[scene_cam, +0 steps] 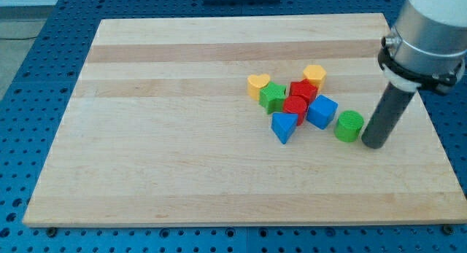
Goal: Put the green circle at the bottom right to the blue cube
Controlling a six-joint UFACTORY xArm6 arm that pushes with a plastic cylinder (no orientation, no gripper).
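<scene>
The green circle lies on the wooden board just right of the blue cube, a small gap between them. My tip stands on the board right beside the green circle, on its right side, touching or almost touching it. The blue cube sits at the right end of a tight cluster of blocks.
The cluster holds a blue triangular block, two red blocks, a green star-like block, a yellow heart and a yellow hexagon-like block. The board's right edge is near my tip.
</scene>
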